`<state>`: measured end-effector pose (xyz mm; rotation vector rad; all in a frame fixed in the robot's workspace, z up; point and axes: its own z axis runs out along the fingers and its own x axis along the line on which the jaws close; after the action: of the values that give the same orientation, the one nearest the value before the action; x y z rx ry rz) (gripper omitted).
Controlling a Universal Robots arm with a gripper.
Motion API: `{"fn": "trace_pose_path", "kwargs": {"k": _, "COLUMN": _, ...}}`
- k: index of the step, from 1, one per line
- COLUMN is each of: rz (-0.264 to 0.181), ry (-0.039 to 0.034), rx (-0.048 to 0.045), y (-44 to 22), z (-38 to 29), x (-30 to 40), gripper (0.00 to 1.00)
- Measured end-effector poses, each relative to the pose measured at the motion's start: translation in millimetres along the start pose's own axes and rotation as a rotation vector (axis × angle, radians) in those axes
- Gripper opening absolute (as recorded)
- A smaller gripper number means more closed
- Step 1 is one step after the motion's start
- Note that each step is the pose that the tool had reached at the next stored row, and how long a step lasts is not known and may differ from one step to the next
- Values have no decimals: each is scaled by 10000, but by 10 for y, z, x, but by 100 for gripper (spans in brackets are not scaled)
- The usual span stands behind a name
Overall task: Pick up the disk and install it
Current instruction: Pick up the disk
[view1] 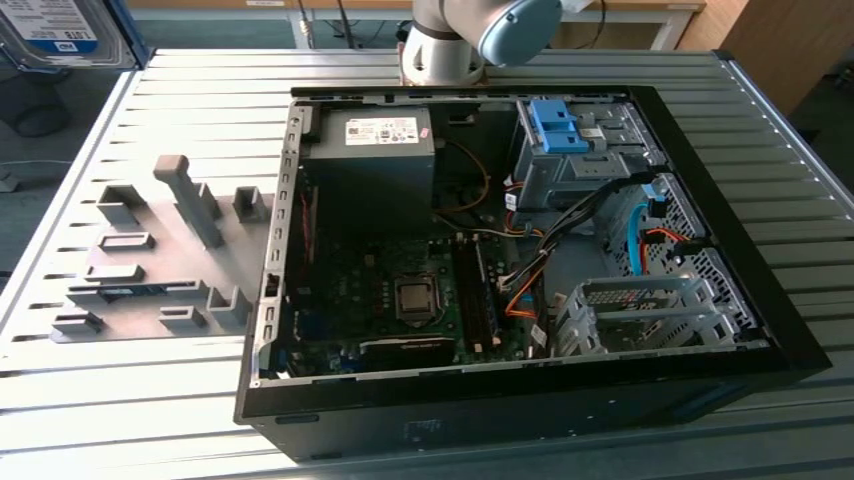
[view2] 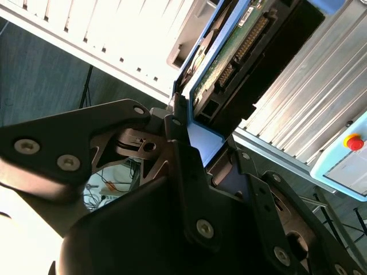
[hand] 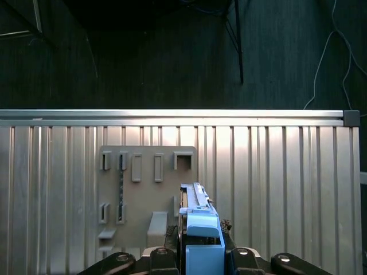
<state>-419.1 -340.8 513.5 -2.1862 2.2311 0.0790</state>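
Blue plastic is what the pincer (hand: 202, 255) grips: its fingers (view2: 178, 133) press on the carrier's end, pinching the disk (hand: 198, 220) edge-on. The disk's long axis runs straight out past the fingertips, and its circuit-board face shows in the second wrist view. Beyond it lies a grey holder plate (hand: 146, 183) on the ribbed counter (hand: 287, 189). In the exterior view that plate sits at nine o'clock from the open computer case (view1: 534, 400). An empty drive cage (view1: 587, 300) sits at four o'clock inside the case.
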Motion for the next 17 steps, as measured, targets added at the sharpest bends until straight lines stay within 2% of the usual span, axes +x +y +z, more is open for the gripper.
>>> {"fn": "trace_pose_path", "kwargs": {"k": 17, "rz": 0, "ry": 0, "rx": 0, "y": -80, "z": -2, "x": -2, "gripper": 36}}
